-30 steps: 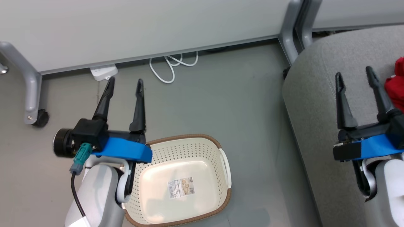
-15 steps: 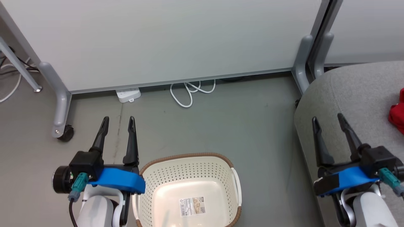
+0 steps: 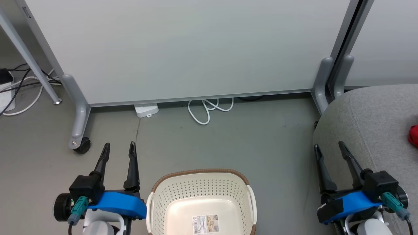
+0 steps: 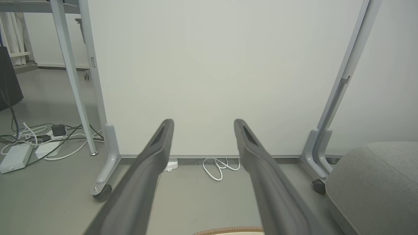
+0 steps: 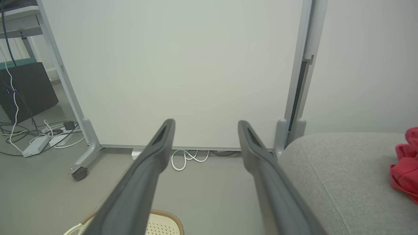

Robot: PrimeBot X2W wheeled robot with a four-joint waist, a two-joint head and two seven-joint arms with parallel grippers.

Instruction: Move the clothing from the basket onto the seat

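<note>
The cream basket point(image 3: 202, 189) with a brown rim stands on the floor at the bottom centre of the head view, holding nothing but the label point(image 3: 206, 224) on its base. A bit of red clothing point(image 3: 413, 135) lies on the light-grey seat point(image 3: 372, 120) at the right edge; the right wrist view shows the clothing point(image 5: 406, 164) on the seat point(image 5: 339, 176) too. My left gripper point(image 3: 119, 148) is open over the floor just left of the basket. My right gripper point(image 3: 329, 146) is open at the seat's left edge, well left of the clothing.
A white partition point(image 3: 183, 45) on grey wheeled legs point(image 3: 78, 130) stands behind the basket. A white power strip point(image 3: 146, 109) and coiled cable point(image 3: 209, 109) lie at its foot. More cables and adapters point(image 4: 29, 143) lie at the far left.
The head camera has tilted up and turned, so basket and seat slid down and right in the picture. Both grippers drew back toward the lower corners, staying open. Less red clothing shows.
</note>
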